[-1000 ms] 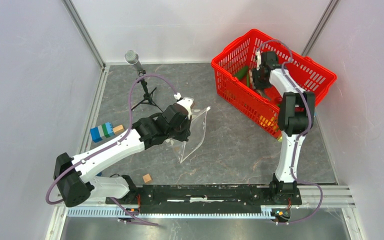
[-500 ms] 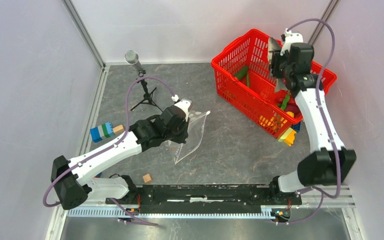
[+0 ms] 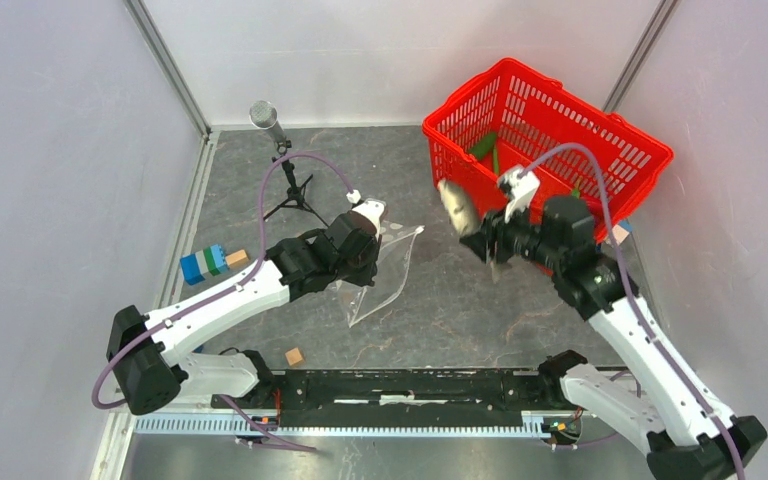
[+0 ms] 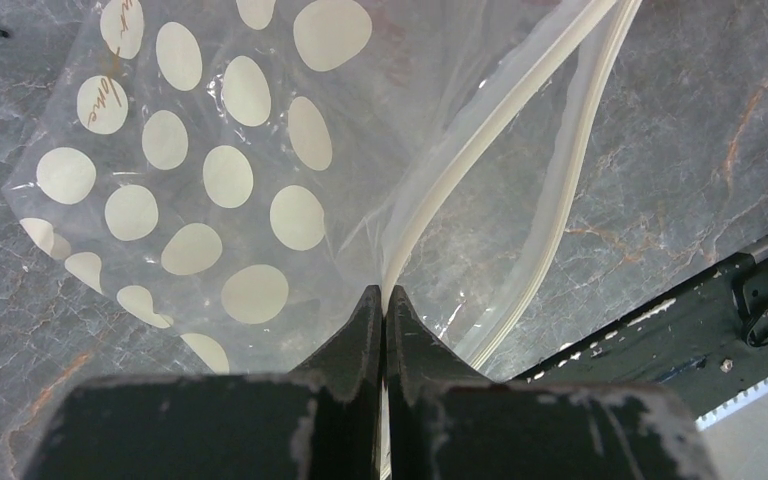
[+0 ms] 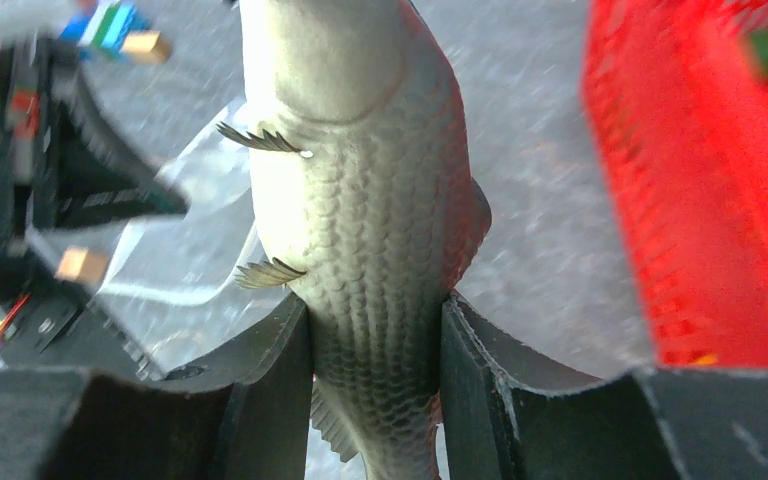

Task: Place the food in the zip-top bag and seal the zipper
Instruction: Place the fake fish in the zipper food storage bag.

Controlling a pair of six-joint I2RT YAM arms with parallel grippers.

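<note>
Left end effector (image 4: 384, 298): jaws shut on the zipper (image 4: 480, 140) of the polka-dot zip-top bag (image 4: 210, 180), holding one lip up off the worktop (image 3: 460, 300), evidently to keep the mouth open toward the right arm. No food is visible inside.

Right end effector (image 5: 375, 320): clamped on the grey fish (image 5: 360, 170) near its tail, in the air between the red mesh basket (image 3: 600, 150) and the bag. The fish is silver-grey and scaled, with moulded fins.
</note>
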